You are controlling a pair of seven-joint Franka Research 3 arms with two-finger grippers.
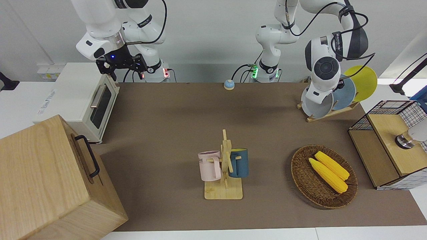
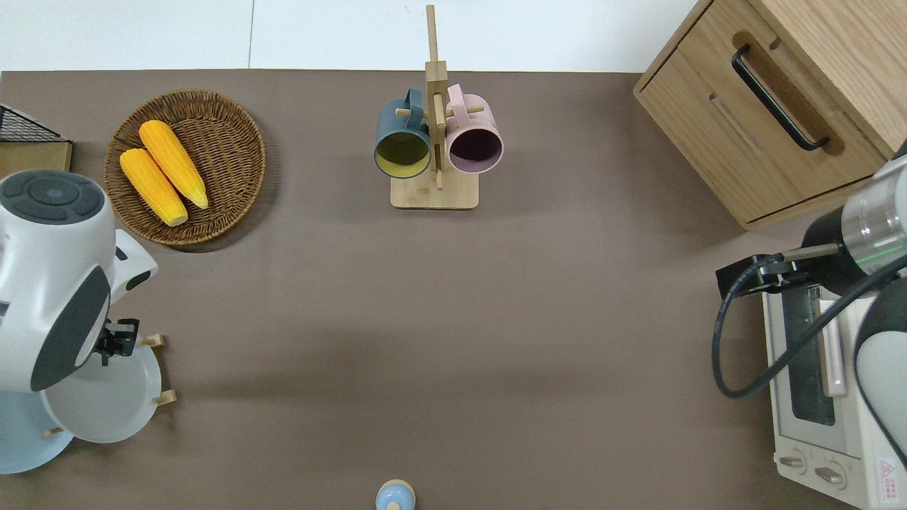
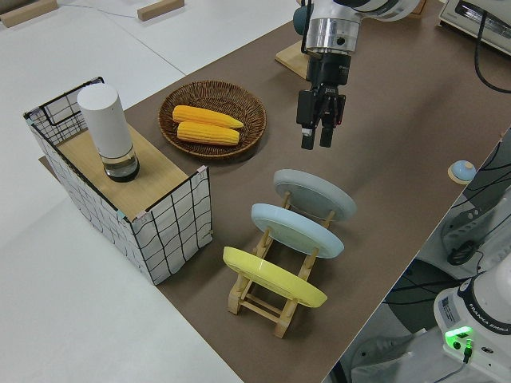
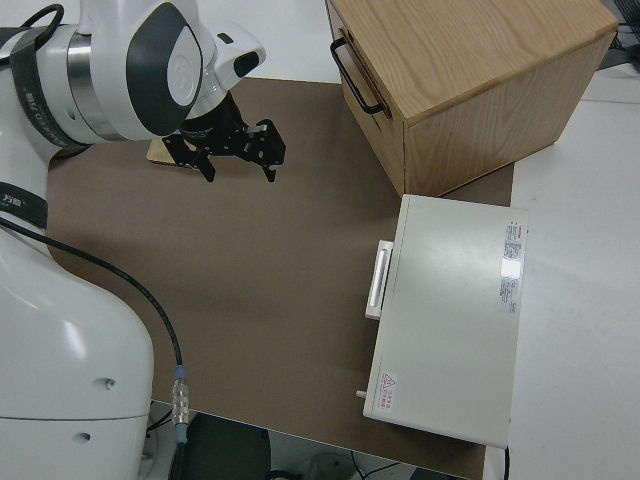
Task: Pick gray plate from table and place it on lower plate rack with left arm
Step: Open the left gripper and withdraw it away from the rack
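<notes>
The left pincer (image 3: 318,145) hangs empty, its fingers wide apart, above the gray plate (image 3: 314,196), which leans in the end slot of the lower plate rack (image 3: 271,307) on the table (image 1: 173,113). A blue plate (image 3: 297,230) and a yellow plate (image 3: 273,277) fill the next slots, with a wicker basket of corn (image 3: 211,120) nearby; the right arm is parked.

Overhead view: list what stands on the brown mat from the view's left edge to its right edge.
Gray plate on the plate rack → wicker basket with two corn cobs → teal mug → pink mug, both on the mug stand → wooden cabinet → toaster oven.
</notes>
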